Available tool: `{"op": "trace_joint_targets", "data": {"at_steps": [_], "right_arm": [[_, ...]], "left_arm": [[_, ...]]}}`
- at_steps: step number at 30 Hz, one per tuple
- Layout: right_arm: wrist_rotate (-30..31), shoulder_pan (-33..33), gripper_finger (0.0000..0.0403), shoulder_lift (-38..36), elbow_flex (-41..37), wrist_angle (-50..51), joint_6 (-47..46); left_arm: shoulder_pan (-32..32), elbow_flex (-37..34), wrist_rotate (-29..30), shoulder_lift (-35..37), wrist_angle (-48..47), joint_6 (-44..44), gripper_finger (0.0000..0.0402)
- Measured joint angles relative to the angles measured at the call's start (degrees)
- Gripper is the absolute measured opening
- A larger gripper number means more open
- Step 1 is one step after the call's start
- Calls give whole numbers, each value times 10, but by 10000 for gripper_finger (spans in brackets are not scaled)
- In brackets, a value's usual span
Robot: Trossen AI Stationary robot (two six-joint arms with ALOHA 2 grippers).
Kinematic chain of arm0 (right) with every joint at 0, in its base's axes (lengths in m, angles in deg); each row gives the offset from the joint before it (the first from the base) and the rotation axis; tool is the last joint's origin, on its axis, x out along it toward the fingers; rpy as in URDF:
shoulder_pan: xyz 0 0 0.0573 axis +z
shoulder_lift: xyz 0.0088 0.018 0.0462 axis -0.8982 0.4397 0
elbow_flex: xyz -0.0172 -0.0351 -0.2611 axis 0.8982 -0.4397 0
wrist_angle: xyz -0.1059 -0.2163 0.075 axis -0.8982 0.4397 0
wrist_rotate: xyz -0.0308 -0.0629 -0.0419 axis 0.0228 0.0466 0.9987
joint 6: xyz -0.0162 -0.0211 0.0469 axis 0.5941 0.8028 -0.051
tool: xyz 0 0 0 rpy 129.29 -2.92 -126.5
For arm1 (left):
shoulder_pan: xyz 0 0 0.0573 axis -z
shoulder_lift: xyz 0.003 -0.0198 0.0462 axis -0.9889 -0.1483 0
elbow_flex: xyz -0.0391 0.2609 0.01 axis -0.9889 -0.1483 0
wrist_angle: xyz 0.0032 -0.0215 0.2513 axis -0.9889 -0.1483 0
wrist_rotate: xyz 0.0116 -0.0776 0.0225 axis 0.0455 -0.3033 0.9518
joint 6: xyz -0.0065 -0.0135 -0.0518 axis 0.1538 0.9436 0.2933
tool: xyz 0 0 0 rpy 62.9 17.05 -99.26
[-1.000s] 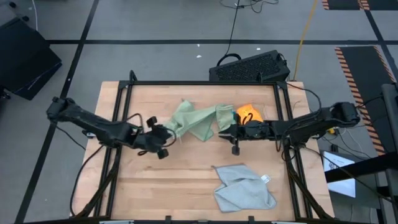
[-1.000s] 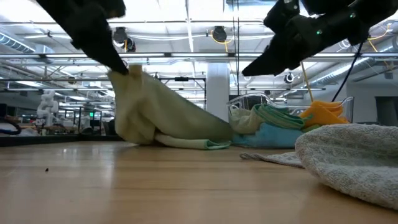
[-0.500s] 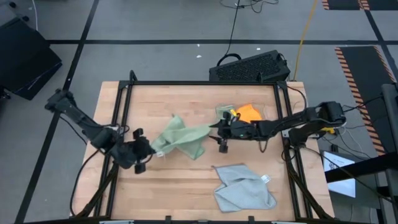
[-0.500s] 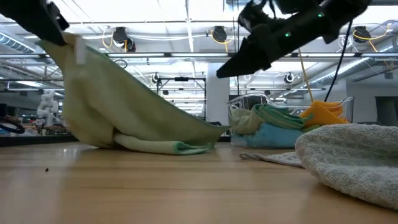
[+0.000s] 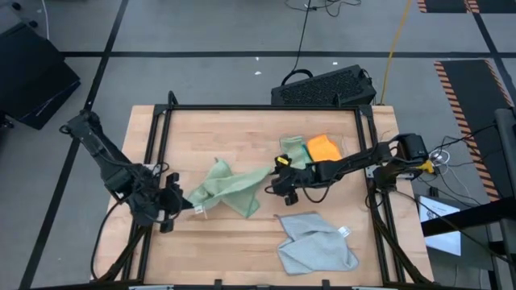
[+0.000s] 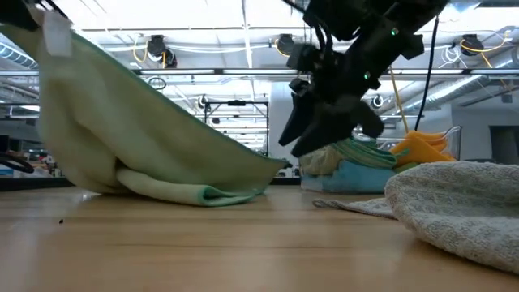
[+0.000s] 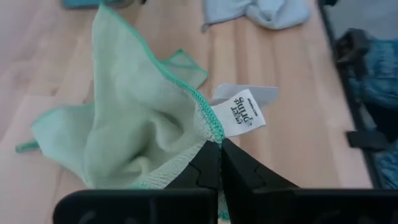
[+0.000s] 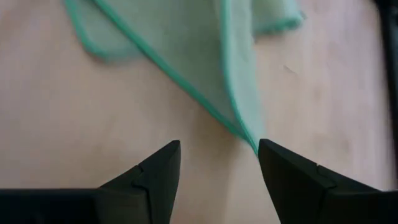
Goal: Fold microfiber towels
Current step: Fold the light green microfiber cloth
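Here our left gripper [image 5: 187,205] pinches the sage towel's [image 5: 230,187] tagged corner, lifted at the table's left; the towel stretches rightward to its far corner, just ahead of our right gripper [image 5: 272,184], whose fingers stand spread, the nearer to take it.

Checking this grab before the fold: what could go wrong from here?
1. The left gripper pinches the pale green towel only at its tagged corner, so a hard pull could slip it free.
2. The right gripper is open just short of the towel's far corner and may close on bare table.
3. The grey towel lies near and could be swept.
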Motion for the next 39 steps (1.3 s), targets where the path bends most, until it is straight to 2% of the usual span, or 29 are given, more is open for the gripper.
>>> {"op": "trace_joint_targets", "data": {"at_steps": [3,6,13,21,26,29,34,39], "right_arm": [[42,1,210,7,0,-2,34],[46,-1,204,6,0,-17,60],[3,1,174,6,0,-46,85],[1,21,177,36,0,-80,139],[55,21,172,88,-1,-129,177],[63,21,162,96,-1,-141,184],[76,18,112,99,0,-170,204],[76,18,17,99,0,-168,218]], "left_arm": [[14,0,4,21,-4,-8,5],[25,0,9,39,-15,-11,6],[34,0,27,54,-40,-5,4],[34,0,27,53,-49,-2,5],[34,0,27,53,-50,-2,11],[34,0,27,53,-51,-2,8],[33,0,27,53,-51,-5,9],[33,0,32,52,-51,-11,10]]}}
